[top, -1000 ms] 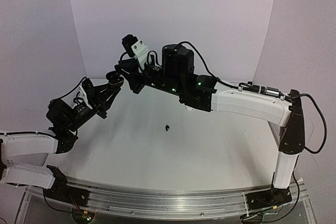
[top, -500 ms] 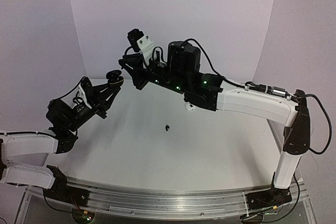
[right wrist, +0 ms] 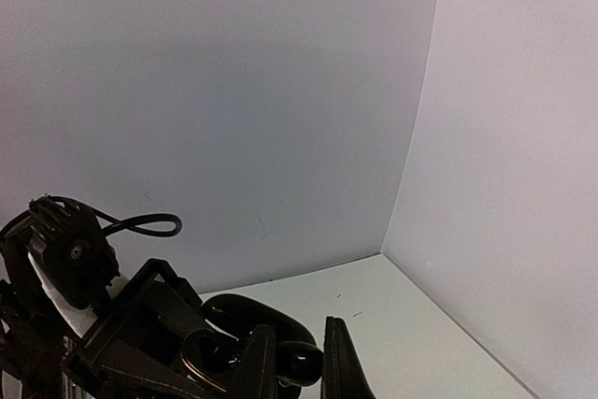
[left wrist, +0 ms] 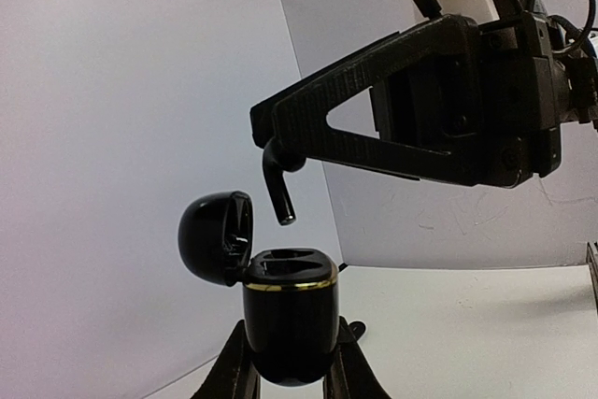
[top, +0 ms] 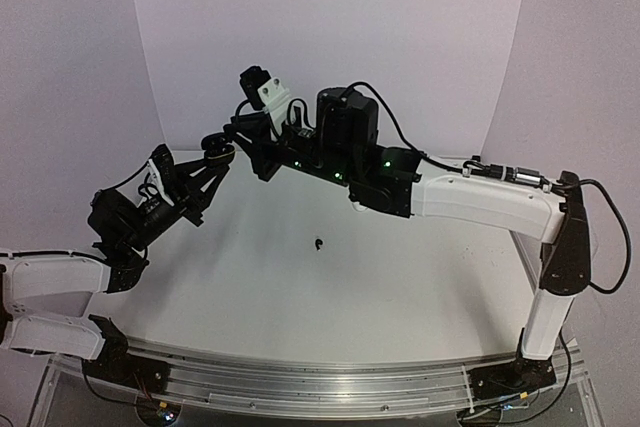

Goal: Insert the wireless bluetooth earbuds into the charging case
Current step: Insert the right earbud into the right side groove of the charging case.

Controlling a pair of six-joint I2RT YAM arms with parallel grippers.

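L-wrist cam: left gripper (left wrist: 290,373) clamped on open charging case (left wrist: 290,310); right gripper (left wrist: 277,135) pinches black earbud (left wrist: 278,190) at case's 12 o'clock. Top and L-wrist cams show loose earbud (top: 318,244) on table (top: 400,287).

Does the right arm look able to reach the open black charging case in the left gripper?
Probably yes: the right gripper, holding a small black earbud, hangs above the open case, nothing between.
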